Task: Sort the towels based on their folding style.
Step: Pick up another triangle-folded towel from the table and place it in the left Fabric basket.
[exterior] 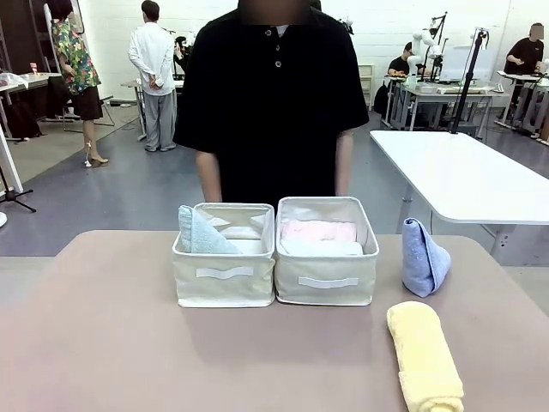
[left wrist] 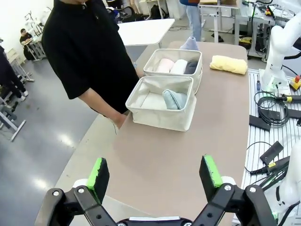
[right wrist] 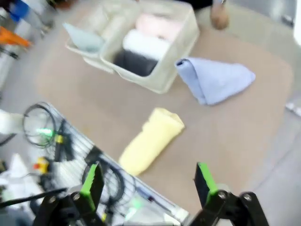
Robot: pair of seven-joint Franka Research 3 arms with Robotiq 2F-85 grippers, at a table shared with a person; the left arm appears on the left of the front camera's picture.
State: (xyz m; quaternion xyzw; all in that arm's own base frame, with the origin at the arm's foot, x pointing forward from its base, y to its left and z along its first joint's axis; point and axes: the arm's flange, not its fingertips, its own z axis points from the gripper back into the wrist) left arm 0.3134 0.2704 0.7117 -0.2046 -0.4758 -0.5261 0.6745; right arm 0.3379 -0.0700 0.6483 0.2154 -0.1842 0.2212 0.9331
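Two cream fabric bins stand side by side mid-table. The left bin (exterior: 225,283) holds a pale mint cone towel (exterior: 202,232). The right bin (exterior: 327,279) holds rolled towels: pink (exterior: 319,230), white (exterior: 322,248) and, in the right wrist view, dark grey (right wrist: 133,62). A light blue cone towel (exterior: 424,255) stands right of the bins, and a yellow rolled towel (exterior: 423,359) lies nearer the front edge. My left gripper (left wrist: 154,174) is open, high above the table's left end. My right gripper (right wrist: 148,181) is open above the table's edge, short of the yellow roll (right wrist: 151,139).
A person in a black shirt (exterior: 270,94) stands at the far side behind the bins, a hand (left wrist: 117,120) at the table edge. Cables and small boxes (left wrist: 270,117) lie on a slatted surface beside the table. A white table (exterior: 467,176) stands behind on the right.
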